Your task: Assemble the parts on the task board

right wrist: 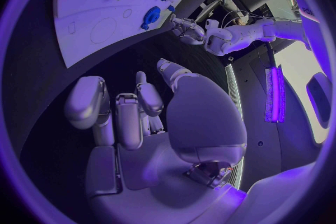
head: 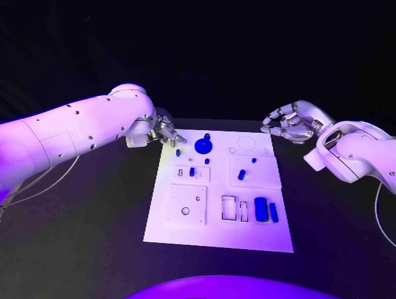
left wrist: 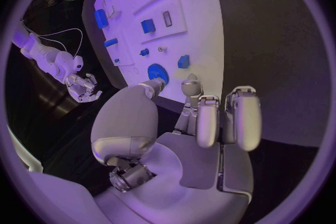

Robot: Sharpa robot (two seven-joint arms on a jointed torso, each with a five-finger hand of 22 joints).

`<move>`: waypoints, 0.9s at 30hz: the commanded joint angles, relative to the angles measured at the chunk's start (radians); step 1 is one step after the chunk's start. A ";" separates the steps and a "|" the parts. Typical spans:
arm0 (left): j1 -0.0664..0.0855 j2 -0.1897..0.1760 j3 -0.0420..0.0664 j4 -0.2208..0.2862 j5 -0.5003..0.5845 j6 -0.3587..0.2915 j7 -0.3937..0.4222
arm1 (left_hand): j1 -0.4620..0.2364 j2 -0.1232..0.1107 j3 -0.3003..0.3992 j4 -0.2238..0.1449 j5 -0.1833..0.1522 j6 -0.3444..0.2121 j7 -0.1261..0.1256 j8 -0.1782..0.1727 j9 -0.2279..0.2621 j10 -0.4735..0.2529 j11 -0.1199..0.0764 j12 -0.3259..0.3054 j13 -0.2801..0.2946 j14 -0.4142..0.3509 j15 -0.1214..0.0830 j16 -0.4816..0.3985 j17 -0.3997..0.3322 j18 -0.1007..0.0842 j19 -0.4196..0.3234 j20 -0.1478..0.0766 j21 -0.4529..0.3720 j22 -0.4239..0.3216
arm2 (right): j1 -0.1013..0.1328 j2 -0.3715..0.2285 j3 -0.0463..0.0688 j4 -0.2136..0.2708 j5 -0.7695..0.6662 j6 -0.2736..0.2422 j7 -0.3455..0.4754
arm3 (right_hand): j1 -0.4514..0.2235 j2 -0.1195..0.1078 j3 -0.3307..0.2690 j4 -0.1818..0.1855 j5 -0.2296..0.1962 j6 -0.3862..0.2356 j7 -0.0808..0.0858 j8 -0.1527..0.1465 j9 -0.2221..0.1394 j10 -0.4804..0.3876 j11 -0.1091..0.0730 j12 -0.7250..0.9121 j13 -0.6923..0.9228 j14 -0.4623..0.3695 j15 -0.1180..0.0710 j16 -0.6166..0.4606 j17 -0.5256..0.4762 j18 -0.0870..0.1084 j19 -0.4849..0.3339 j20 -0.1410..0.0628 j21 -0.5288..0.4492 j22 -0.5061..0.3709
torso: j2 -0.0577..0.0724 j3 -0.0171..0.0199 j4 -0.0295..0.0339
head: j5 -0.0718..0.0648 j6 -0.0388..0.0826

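1. left hand (head: 166, 132) hovered at the board's (head: 217, 233) far left corner, fingers loosely curled, holding nothing.
2. gear (head: 205, 147) lay just beside it; best approach from above, pinching its knob squarely.
3. right hand (head: 290, 123) hung off the far right corner, fingers curled, empty.
4. the gear's seating was hard to judge.

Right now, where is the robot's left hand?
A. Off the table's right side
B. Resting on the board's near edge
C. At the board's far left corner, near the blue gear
C: the left hand sits at the task board's far left corner, beside the blue gear.
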 commanded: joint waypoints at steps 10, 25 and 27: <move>-0.016 0.023 -0.005 -0.031 -0.019 0.046 0.023 | -0.015 0.008 -0.015 -0.001 -0.002 0.015 -0.003 -0.003 -0.005 0.000 0.003 0.004 0.000 0.099 0.002 0.006 0.246 0.007 0.024 0.004 0.006 0.068 | -0.002 0.001 0.000 0.002 -0.003 0.010 0.008 | -0.002 0.002 0.001 0.006 0.005 -0.009 0.000 0.006 0.001 -0.003 0.001 0.000 0.002 0.042 0.003 -0.004 0.075 0.001 -0.010 0.000 0.006 0.001 | 0.000 0.0020 0.0008 | -0.002 -0.005; -0.019 0.031 -0.008 -0.039 -0.012 0.062 0.021 | 0.055 0.048 -0.037 -0.008 0.006 0.089 -0.027 0.063 0.006 0.014 -0.016 0.016 0.008 0.101 -0.013 0.008 0.249 0.006 0.027 -0.009 0.012 0.078 | -0.002 0.003 0.000 0.001 -0.003 0.013 0.008 | -0.002 0.002 0.001 0.006 0.005 -0.009 0.000 0.006 0.001 -0.003 0.001 0.000 0.002 0.042 0.003 -0.004 0.075 0.001 -0.010 0.000 0.006 0.001 | -0.001 0.0021 0.0004 | -0.002 -0.011; -0.019 0.031 -0.008 -0.039 -0.012 0.065 0.021 | 0.061 0.050 -0.038 -0.008 0.006 0.091 -0.029 0.071 0.009 0.014 -0.018 0.017 0.009 0.101 -0.015 0.008 0.249 0.005 0.028 -0.010 0.013 0.079 | -0.002 0.003 0.000 0.000 -0.003 0.013 0.008 | -0.002 0.002 0.001 0.006 0.005 -0.009 0.000 0.006 0.001 -0.003 0.001 0.000 0.002 0.042 0.003 -0.004 0.075 0.001 -0.010 0.000 0.006 0.001 | 0.000 0.0021 0.0006 | -0.003 -0.011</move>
